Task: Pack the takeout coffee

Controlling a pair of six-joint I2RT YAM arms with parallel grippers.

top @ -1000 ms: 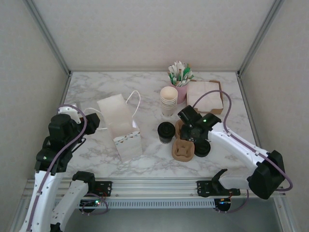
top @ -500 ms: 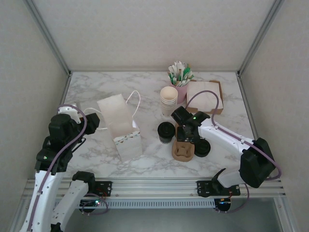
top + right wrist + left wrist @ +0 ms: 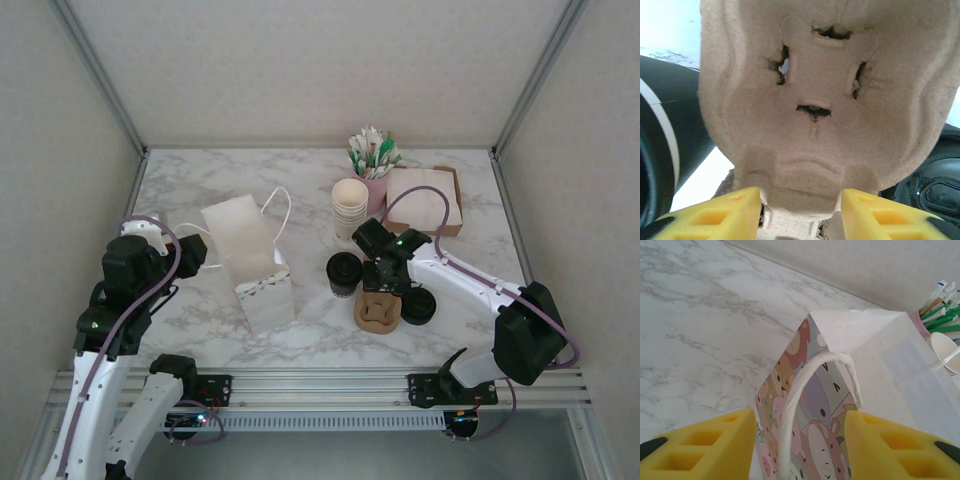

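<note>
Nearby, beyond R tool w/ carrier: coffee cup

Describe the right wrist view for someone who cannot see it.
A brown pulp cup carrier, seen close up, its narrow middle between the right gripper's yellow fingers. A black container shows at picture left, a black lid at picture right.

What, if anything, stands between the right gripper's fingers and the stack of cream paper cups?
The brown pulp carrier does: the right gripper has its fingers on either side of the carrier's narrow middle. The cream cups stand beyond it, towards the back; nothing else visible lies between.
</note>
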